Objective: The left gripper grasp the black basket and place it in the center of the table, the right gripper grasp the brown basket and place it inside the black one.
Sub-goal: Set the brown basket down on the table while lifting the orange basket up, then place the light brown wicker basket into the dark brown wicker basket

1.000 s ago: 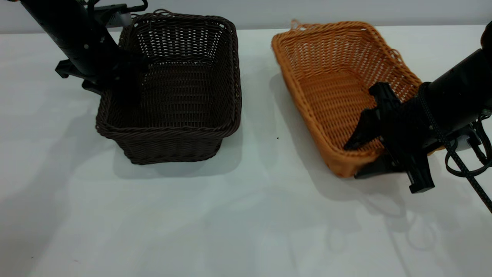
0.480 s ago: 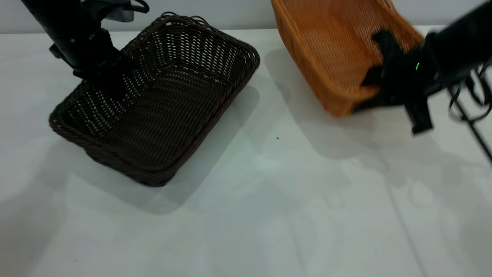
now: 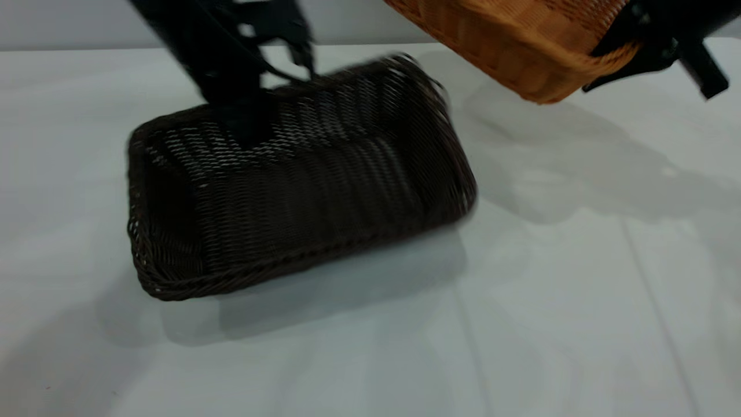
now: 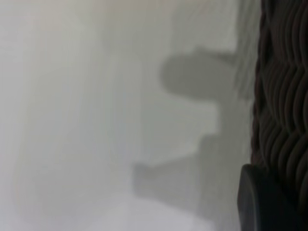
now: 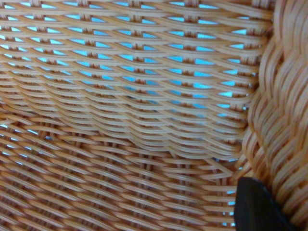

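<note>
Both baskets (image 3: pixel 301 185) (image 3: pixel 521 52) blurred; brown one cropped.

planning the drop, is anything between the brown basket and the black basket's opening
Nothing visible is. The brown basket hangs off the table in the right gripper, up and right of the black basket, which the left gripper holds at its far rim.
</note>
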Motion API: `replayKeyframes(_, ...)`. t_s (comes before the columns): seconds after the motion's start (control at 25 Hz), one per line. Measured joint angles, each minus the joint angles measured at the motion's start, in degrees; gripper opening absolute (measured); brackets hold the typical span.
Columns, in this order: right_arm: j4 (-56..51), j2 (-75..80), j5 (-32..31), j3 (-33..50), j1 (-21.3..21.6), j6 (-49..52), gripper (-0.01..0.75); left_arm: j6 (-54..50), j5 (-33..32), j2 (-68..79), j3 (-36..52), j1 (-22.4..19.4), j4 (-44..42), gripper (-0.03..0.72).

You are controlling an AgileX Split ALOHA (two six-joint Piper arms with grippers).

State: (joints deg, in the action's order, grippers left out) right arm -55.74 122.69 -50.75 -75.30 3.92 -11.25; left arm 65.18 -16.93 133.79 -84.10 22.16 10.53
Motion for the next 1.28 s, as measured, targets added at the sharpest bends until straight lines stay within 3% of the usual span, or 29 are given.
replayKeyframes(0.24, 3.9, 0.0, -6.1, -6.8, 0.2, 0.2, 0.073, 9.3, 2.8, 2.1, -0.4, 5.1, -0.5, 0.076)
replayKeyframes(0.56, 4.7, 0.0, -8.3, -7.9, 0.2, 0.2, 0.073, 10.9, 2.5, 2.3, -0.4, 6.1, 2.8, 0.098)
replayKeyframes(0.68, 4.7, 0.0, -8.3, -7.9, 0.2, 0.2, 0.073, 10.9, 2.6, 2.3, -0.4, 6.1, 5.0, 0.174)
replayKeyframes(0.96, 5.0, 0.4, -9.0, -12.9, 2.5, 0.2, 0.073, 10.4, 3.0, 0.4, -0.2, 6.6, 6.9, 0.437)
replayKeyframes(1.28, 8.4, 0.4, -11.0, -16.0, 4.0, 1.6, 0.073, 10.3, -10.2, -16.6, -0.2, 6.6, 6.5, 0.488)
